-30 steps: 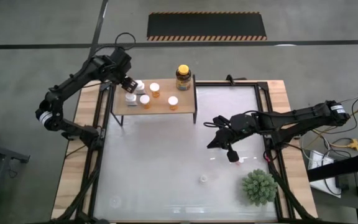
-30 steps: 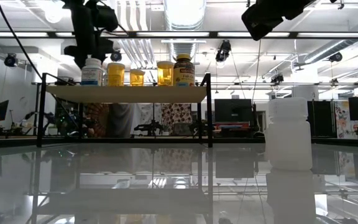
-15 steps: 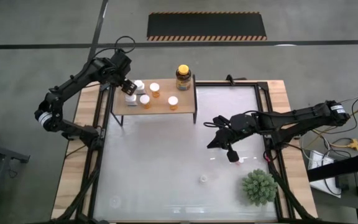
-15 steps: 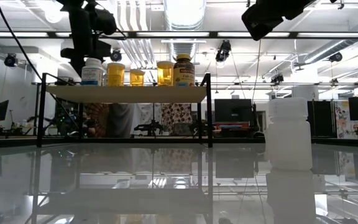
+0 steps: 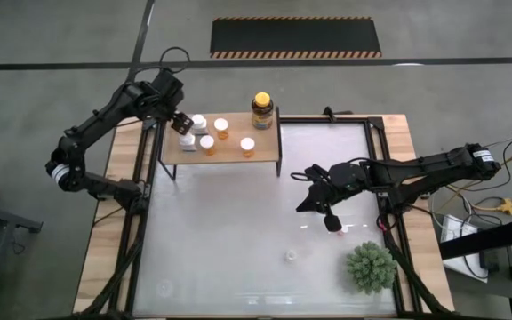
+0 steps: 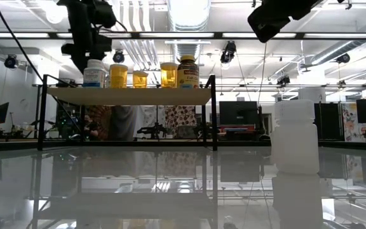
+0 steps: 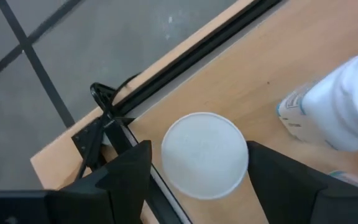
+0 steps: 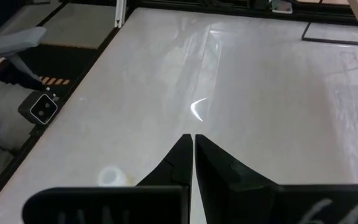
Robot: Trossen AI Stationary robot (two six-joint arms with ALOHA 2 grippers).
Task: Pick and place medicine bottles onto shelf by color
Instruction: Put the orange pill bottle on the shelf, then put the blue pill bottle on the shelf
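The light-wood shelf (image 5: 225, 153) stands at the table's far left and carries two white bottles (image 5: 188, 140) (image 5: 199, 122), three orange bottles (image 5: 221, 127) and the dark amber jar (image 5: 262, 110). My left gripper (image 5: 181, 119) is open above the shelf's left end. In the left wrist view its fingers (image 7: 129, 171) stand on either side of a white bottle's cap (image 7: 204, 154), above it and apart. My right gripper (image 5: 314, 201) is shut and empty above the table's right half. A small white bottle (image 5: 292, 256) stands on the tabletop, near in the low view (image 6: 294, 137).
A spiky green plant (image 5: 369, 268) stands at the table's near right corner. The shelf's black frame (image 7: 114, 121) runs along its left edge just beside the white bottle. The white tabletop (image 5: 229, 240) lies between the shelf and the loose bottle.
My left gripper has stayed above the white bottle at the shelf's left end. The bottle stays upright on the shelf.
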